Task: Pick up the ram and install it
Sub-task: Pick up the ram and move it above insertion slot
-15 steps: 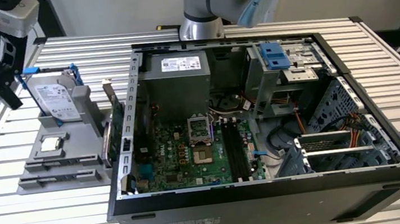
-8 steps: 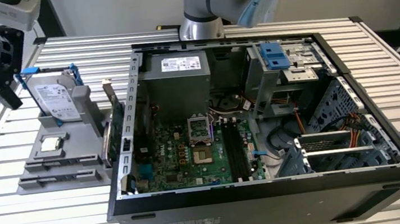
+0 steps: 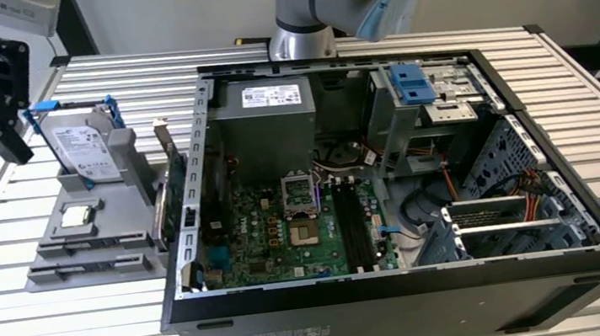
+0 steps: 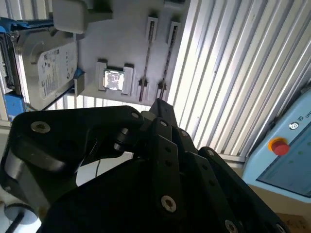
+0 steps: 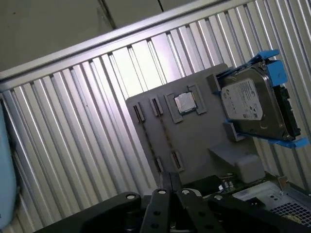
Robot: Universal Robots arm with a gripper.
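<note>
The slatted aluminium table [image 3: 25,335] carries an open desktop computer case [image 3: 406,300], which lies off to one side of the gripper [image 3: 10,146], and a grey parts fixture [image 5: 204,141], below and ahead of it. On the fixture, farthest from the fingertips, we mark the blue-framed hard drive [image 5: 248,104]. Nearer to them sits the processor [image 5: 184,102] in its pocket. Nearest of all, just ahead of the fingertips, a thin dark line between a pair of end slots is what we take to be an empty ram [image 5: 165,132] slot in the fixture. Its long axis runs away from the gripper, across the direction in which the fingers close. In both wrist views the fingers lie together, tips meeting or nearly so, and we see nothing held between them
</note>
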